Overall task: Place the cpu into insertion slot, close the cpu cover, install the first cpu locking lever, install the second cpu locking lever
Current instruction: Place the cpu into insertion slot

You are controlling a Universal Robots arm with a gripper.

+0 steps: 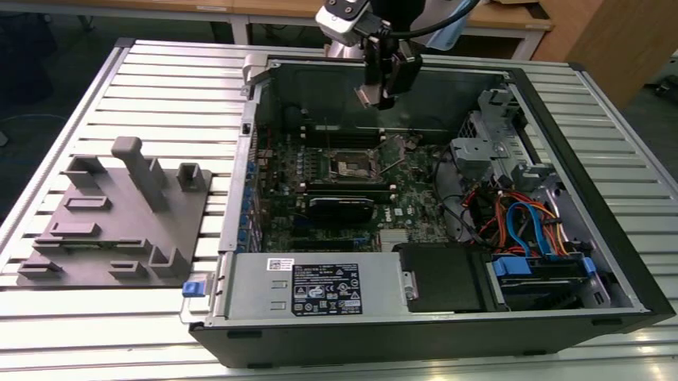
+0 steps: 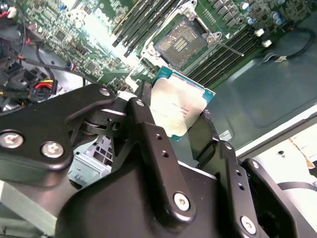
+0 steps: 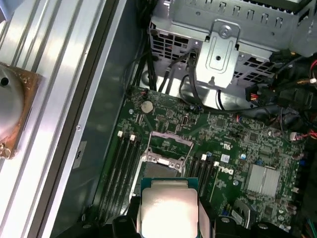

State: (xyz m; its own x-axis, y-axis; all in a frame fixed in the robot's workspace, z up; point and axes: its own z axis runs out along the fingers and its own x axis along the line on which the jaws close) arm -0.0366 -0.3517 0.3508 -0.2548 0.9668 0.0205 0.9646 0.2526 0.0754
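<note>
On the exterior view's left, a grey moulded fixture [image 1: 117, 210] is seen lying on the slatted metal table [image 1: 159, 71], just beside an open computer case [image 1: 593, 159]. Inside the case, a green motherboard [image 1: 398, 210] is laid flat, and the insertion slot [image 1: 355, 164] is set near its middle, well apart from the fixture. The slot's dark contact field is left exposed, as shown in the second wrist view [image 2: 181, 43]. In the first wrist view the cpu cover [image 3: 171, 138] is seen lifted off the slot at one edge.

Above the slot and nearer the case's back wall, the gripper [image 1: 376, 94] is held in the air, clear of the board. The cpu [image 2: 179, 106] is pinched between its black fingers [image 2: 144, 130], which are pressed against two opposite edges of the chip. The chip's dull silver top is turned towards both wrist cameras. The cpu is not seated: open air is seen between it and the slot.

Further to the exterior view's right, a silver drive cage [image 1: 482, 147] is mounted, and blue and orange cables [image 1: 529, 226] are bundled beside it.
</note>
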